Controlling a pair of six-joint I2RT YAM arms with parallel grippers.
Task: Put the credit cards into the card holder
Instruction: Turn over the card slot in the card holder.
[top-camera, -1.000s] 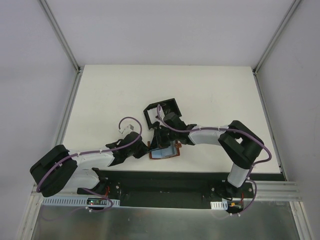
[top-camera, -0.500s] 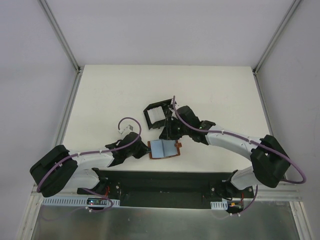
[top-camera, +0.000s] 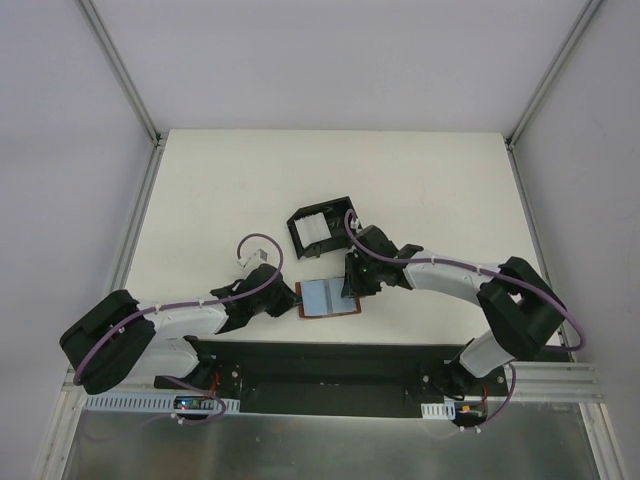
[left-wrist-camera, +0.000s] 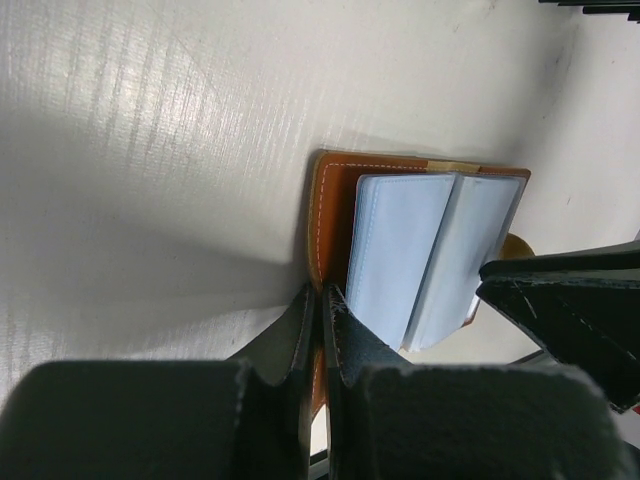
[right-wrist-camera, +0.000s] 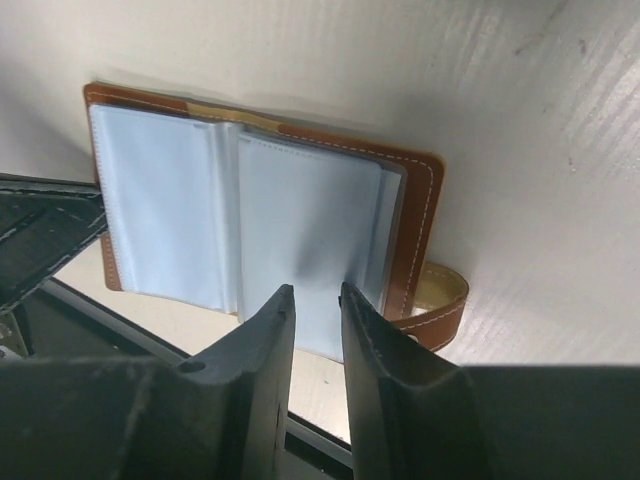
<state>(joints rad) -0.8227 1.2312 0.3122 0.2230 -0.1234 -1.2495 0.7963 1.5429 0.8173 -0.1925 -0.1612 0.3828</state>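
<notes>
My left gripper is clamped tight on the stitched near-left edge of the brown leather wallet, pinning it flat on the white table. My right gripper hangs over the wallet's right-hand page, jaws a narrow slit apart with nothing between them. Its fingertips sit just above the near edge of the pale blue sleeves.

The wallet lies open near the table's front edge, just ahead of my bases, so there is little room behind it. Its strap curls out past the right edge. The far and side stretches of the table give wide room, bounded by the metal frame posts.

The card holder stands just beyond the wallet, near it but apart, with one white credit card lying inside. I cannot tell whether the sleeves hold more cards.

A second ago my right gripper was down on the wallet; half a second ago it was up beside the holder; now it is back at the wallet. My left grip has not shifted.

My two grippers face each other across the wallet, close together. The purple cable loops above my left wrist.
</notes>
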